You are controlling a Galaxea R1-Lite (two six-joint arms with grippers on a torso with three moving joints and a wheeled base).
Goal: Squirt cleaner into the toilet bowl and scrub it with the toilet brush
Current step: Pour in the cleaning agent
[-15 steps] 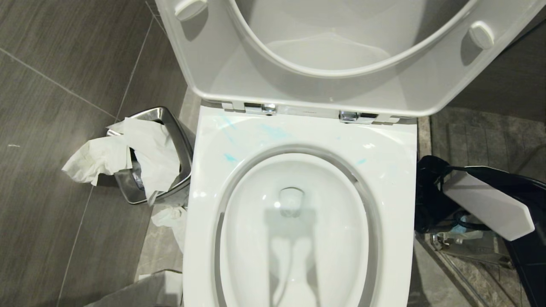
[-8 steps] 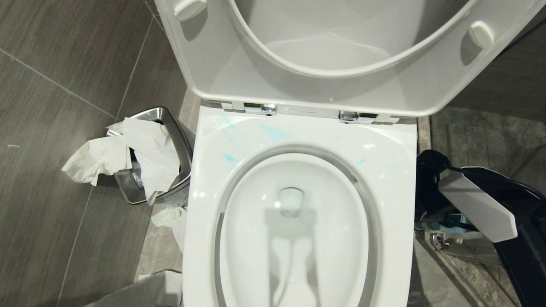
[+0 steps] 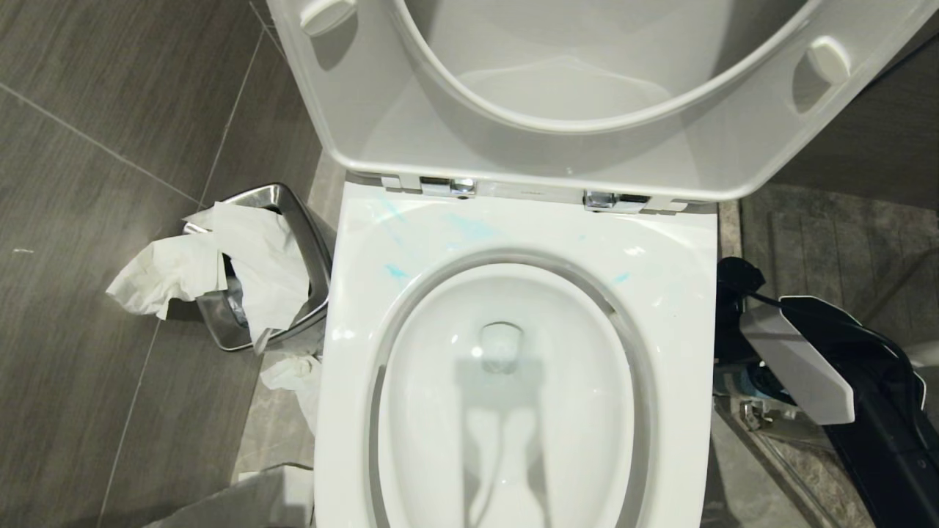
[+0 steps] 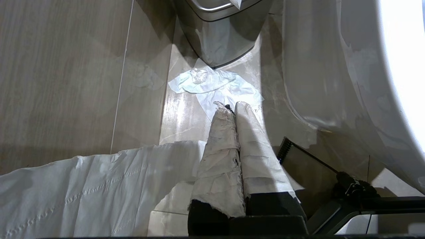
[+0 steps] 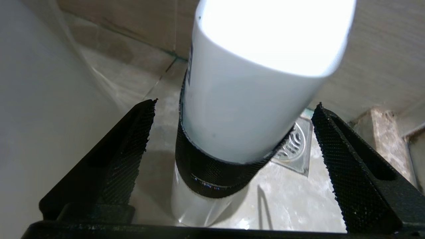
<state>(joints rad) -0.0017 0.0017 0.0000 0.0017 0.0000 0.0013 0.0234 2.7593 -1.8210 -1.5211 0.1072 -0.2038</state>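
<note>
Right pincer (image 5: 232, 159) spread wide, straddling white bottle (image 5: 252, 83), fingers clear; left pincer (image 4: 230, 109) clenched, empty.

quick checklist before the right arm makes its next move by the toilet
1. Seat raised off the toilet bowl: ok.
2. Right gripper open, a finger on either side of the white cylinder with a black band, neither touching it: ok.
3. The cylinder is the thing to pick: cannot tell; no label or nozzle shows.
4. Cleaner inside the bowl: not ok; blue streaks show only on the rim behind the opening.
5. Left gripper out of the way: ok; shut, low over the floor near the bin.
6. Toilet brush located: not ok; no view shows it.
</note>
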